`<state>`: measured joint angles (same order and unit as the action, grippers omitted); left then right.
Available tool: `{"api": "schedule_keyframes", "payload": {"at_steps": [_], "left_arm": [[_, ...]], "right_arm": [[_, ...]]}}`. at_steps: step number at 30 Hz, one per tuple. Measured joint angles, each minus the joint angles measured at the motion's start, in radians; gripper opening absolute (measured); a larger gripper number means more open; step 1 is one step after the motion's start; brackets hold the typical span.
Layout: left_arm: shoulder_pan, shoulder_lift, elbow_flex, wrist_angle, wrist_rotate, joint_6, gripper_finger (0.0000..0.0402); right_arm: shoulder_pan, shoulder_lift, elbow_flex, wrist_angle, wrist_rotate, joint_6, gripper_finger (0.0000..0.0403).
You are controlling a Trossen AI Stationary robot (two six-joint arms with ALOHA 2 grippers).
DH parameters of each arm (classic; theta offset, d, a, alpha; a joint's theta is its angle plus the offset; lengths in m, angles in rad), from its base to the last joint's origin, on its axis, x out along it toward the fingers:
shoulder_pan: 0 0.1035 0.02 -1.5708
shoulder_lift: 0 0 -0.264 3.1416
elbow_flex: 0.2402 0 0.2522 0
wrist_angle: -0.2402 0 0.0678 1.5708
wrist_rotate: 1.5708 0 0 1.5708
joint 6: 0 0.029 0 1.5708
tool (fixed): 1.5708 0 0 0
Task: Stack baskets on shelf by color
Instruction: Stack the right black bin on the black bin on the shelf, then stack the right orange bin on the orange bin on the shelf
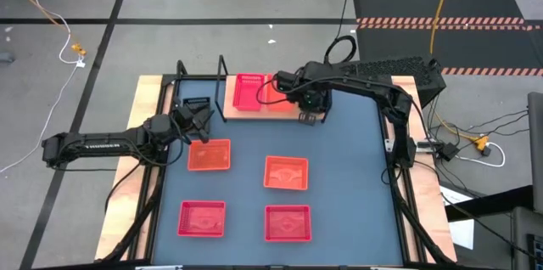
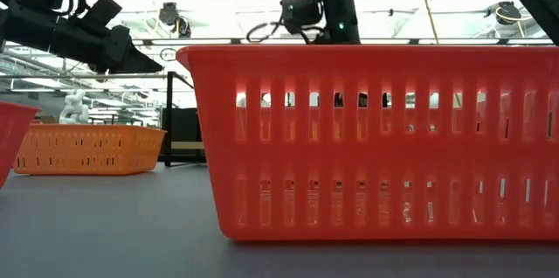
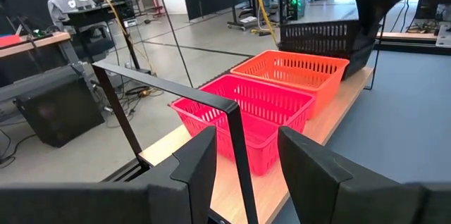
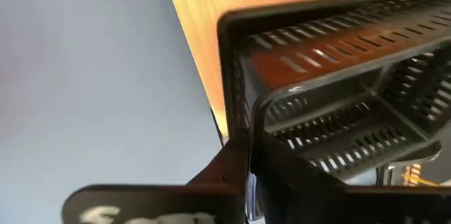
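Note:
The shelf [image 1: 231, 114], a light wooden board in a black wire frame [image 3: 176, 86], stands at the table's far side. A pinkish-red basket [image 1: 248, 92] and an orange basket [image 3: 296, 72] sit side by side on it. My right gripper [image 1: 307, 104] is over the shelf's right end, shut on a black basket [image 4: 338, 90], also seen in the left wrist view [image 3: 320, 39]. My left gripper [image 3: 243, 139] stands open by the shelf's left end, holding nothing. My right gripper pinches one side wall [image 4: 243, 122] of the black basket near a corner, one finger inside and one outside. The fingers come from above, pointing steeply down. The basket hangs tilted below them over the shelf's right end; whether it touches the board cannot be told.
Loose on the blue-grey tabletop lie two orange baskets [image 1: 209, 155] [image 1: 286, 172] and two red baskets [image 1: 202, 217] [image 1: 288, 223]; the near right one fills the low view [image 2: 376, 138]. Another black basket [image 1: 197, 104] lies beside my left gripper.

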<state>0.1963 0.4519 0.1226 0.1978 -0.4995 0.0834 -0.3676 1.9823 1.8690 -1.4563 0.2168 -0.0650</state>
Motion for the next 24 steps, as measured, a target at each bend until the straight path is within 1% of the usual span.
{"api": "schedule_keyframes", "payload": {"at_steps": [3,6,9,17,21,24], "left_arm": [[0.0,0.0,0.0,0.0,0.0,0.0,0.0152],[0.0,0.0,0.0,0.0,0.0,0.0,0.0152],[0.0,0.0,0.0,0.0,0.0,0.0,0.0152],[0.0,0.0,0.0,0.001,0.0,0.013,0.0152],[0.0,0.0,0.0,0.001,0.0,0.013,0.0152],[0.0,0.0,0.0,0.0,0.0,0.013,0.0152]], "right_arm": [[0.0,0.0,-0.036,0.029,-0.001,-0.007,0.0024],[0.001,0.001,-0.051,0.06,-0.006,-0.048,0.0043],[0.001,0.001,-0.056,0.096,-0.007,-0.101,0.0062],[0.001,0.001,-0.056,0.198,-0.008,-0.135,0.0102],[0.001,0.001,-0.056,0.195,-0.008,-0.168,0.0114],[0.001,-0.016,-0.054,0.159,-0.007,-0.153,0.0118]]}}
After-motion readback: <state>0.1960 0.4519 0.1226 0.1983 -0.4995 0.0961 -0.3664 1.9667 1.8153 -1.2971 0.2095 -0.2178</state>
